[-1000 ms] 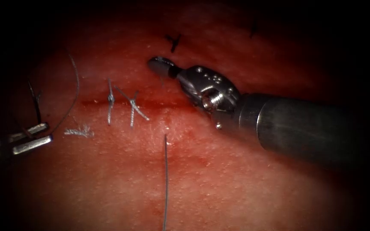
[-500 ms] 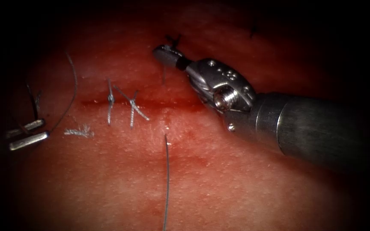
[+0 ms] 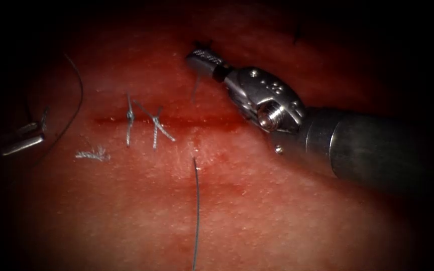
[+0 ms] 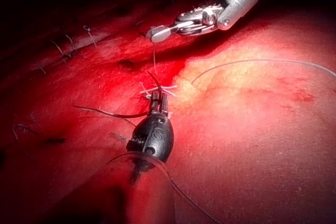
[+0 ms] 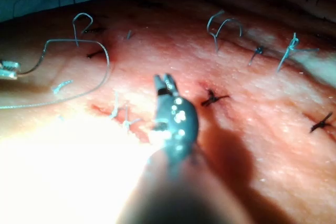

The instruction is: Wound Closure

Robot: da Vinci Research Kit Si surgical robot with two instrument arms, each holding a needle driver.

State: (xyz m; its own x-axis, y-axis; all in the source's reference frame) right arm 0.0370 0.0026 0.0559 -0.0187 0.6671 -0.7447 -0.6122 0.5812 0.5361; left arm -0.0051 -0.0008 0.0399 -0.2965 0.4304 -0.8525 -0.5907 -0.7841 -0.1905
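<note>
I am clamping the stiff, slick needle [image 4: 113,114] near one end in my left tool [image 4: 157,100], off the tissue [image 3: 287,221] left of the cut [image 3: 192,120], probably steadier gripped mid-curve; my right tool [image 3: 202,56] is pinching limp thread [image 3: 196,89]

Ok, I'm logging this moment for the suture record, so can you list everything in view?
tissue: one, red-pink, under everything.
cut: one, dark red, across the middle.
white stitches: two, knotted, across the cut's left part.
dark stitches: several, black, beyond the cut.
cut end of thread: one, white, frayed, below the cut's left end.
thread: grey; one strand leaves the tissue below the cut, one short length hangs from the right tool.
needle: one, dark, curved, in the left tool, apparently out of the tissue; grip point unclear.
left tool: left of the cut, holding the needle.
right tool: above the cut, holding thread.
</note>
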